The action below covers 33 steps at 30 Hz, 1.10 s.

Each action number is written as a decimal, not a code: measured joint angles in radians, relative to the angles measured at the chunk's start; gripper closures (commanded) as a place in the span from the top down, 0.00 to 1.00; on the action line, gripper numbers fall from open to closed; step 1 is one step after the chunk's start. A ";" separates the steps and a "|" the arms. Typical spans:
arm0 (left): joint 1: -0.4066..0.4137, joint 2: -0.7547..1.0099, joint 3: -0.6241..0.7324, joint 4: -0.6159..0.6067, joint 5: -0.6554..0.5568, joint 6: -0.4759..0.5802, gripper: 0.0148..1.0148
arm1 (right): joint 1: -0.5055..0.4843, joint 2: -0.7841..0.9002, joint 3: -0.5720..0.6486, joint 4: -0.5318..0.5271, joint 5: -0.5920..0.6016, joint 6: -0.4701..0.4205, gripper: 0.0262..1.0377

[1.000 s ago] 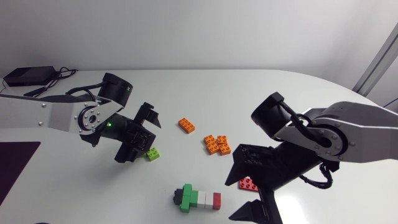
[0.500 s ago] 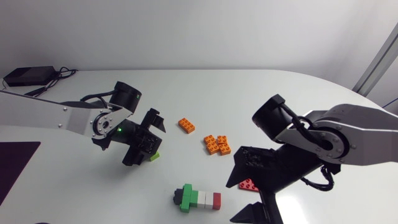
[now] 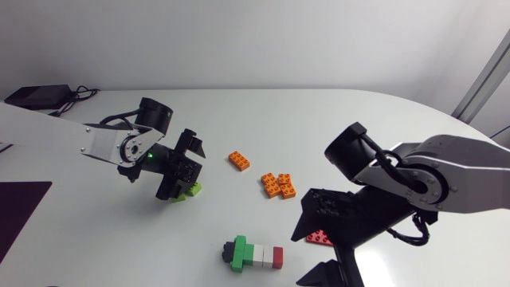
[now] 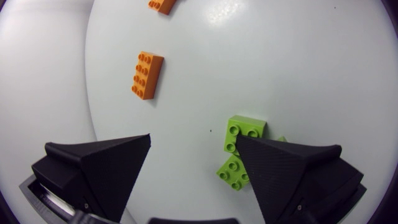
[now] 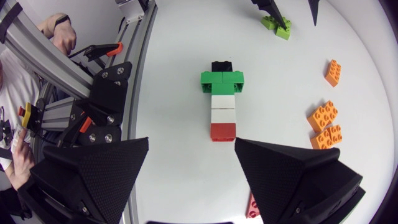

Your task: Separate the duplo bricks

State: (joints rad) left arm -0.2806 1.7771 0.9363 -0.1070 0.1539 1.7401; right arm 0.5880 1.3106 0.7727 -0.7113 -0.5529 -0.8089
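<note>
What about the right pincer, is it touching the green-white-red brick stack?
Apart. The right wrist view shows bare table between the open right pincer and the brick stack lying ahead of it.

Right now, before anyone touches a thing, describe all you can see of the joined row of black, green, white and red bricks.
The joined row is glossy plastic, lying on its side on the white table. A small black brick caps one end, then a wider green one, a white stretch, and a red brick last. Nothing touches it; it lies ahead of the open right gripper, red end nearest.
</note>
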 measured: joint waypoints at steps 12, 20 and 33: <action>-0.007 -0.110 0.000 -0.066 0.024 -0.034 0.96 | 0.010 0.038 0.000 0.053 0.000 0.002 0.96; -0.061 -0.242 0.000 -0.179 0.129 -0.143 0.96 | 0.072 0.168 0.000 0.201 0.098 0.073 0.96; -0.172 -0.378 -0.075 -0.230 0.211 -0.383 0.96 | 0.185 0.253 0.001 0.347 0.326 0.215 0.79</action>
State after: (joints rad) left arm -0.4526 1.3994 0.8616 -0.3374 0.3645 1.3567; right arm 0.7731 1.5631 0.7738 -0.3645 -0.2268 -0.5941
